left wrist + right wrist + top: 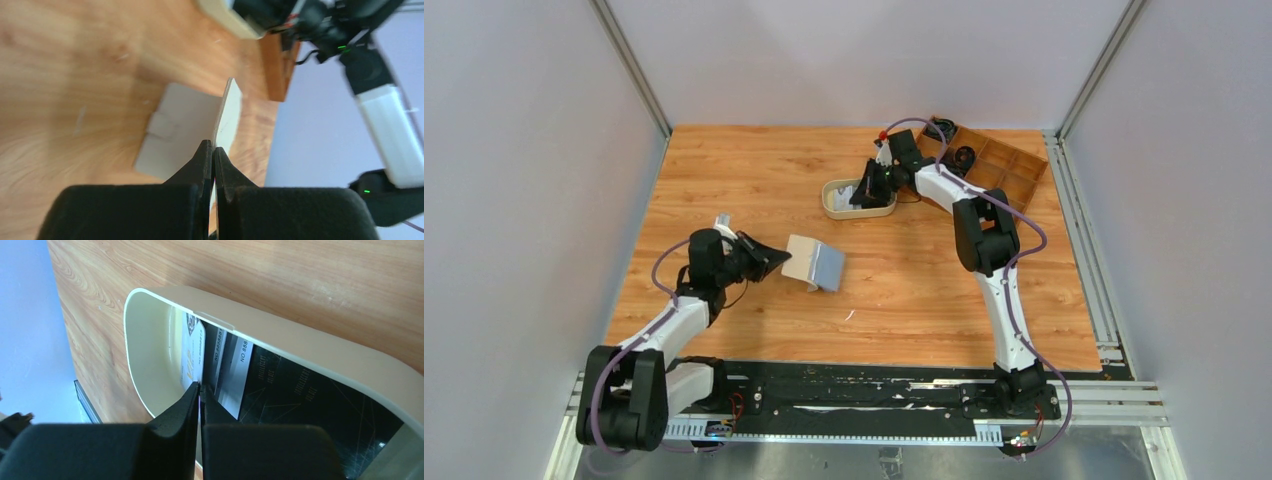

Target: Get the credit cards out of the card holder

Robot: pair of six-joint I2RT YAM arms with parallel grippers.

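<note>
The beige-tan folding card holder (816, 262) hangs half open above the table with its pockets hidden, and the left gripper (212, 150) is clamped on one flap's edge. In the oval beige tray (310, 342) lie overlapping credit cards (280, 385), one white and at least two black, partly cut off. The right gripper (200, 389) pinches the white card (192, 357).

Bright, even light; left wrist view blurred

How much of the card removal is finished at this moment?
Done: black cards already lie in the oval tray. In hand: the right end effector pinches a white card in the tray, while the left end effector holds the card holder open. Left: whether cards remain inside is not visible.
</note>
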